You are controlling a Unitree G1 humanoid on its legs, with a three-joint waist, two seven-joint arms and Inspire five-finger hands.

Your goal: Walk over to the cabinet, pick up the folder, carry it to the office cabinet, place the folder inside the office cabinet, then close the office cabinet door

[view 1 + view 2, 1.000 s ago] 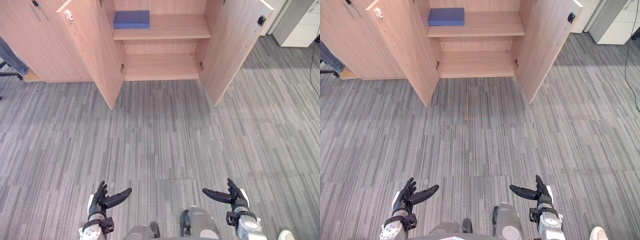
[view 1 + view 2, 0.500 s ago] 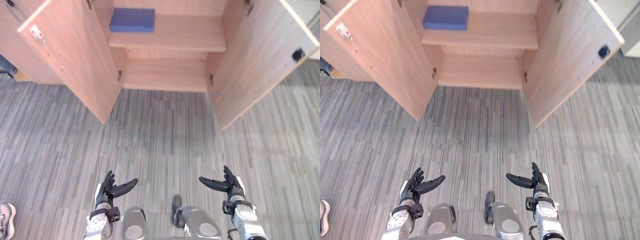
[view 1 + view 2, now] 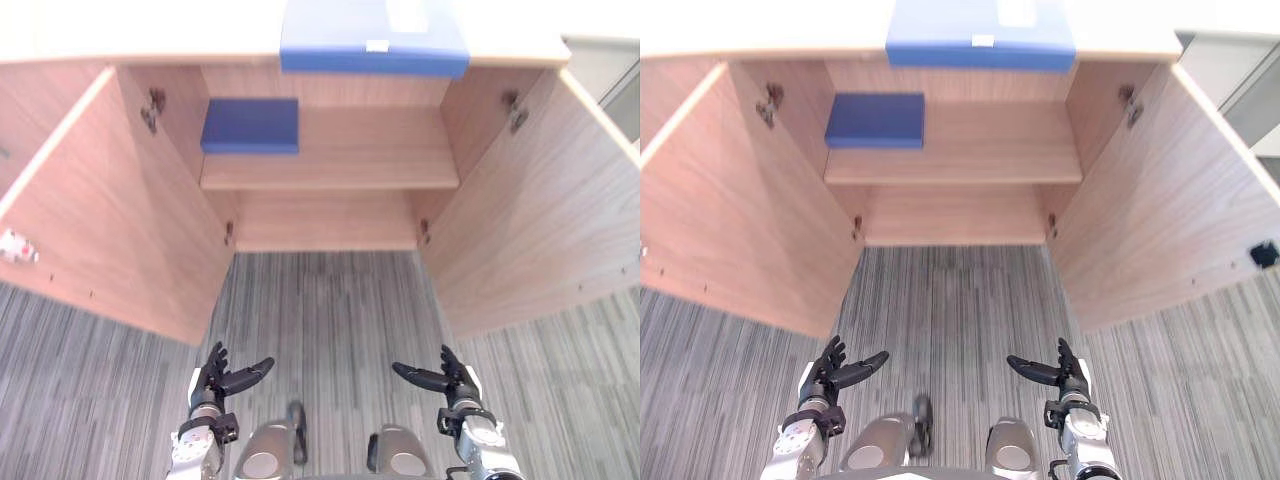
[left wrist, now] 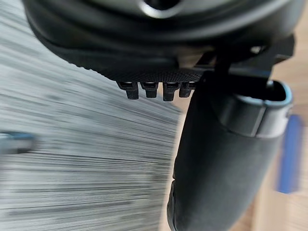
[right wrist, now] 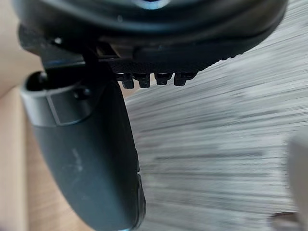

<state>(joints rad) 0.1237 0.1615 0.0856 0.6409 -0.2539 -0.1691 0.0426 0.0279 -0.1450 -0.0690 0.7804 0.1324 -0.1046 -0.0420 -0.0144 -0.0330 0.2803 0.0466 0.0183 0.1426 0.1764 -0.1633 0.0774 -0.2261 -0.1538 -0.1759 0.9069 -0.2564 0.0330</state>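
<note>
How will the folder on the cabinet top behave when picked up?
Likely stiff: the folder lies flat with straight edges, no sag. Probably light for its size, being slim. Its smooth cover may slide on the cabinet top, so grip its front edge.

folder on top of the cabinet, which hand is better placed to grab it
Right, marginally: the folder lies slightly right of centre; the right hand and left hand both hang low, open, empty.
</note>
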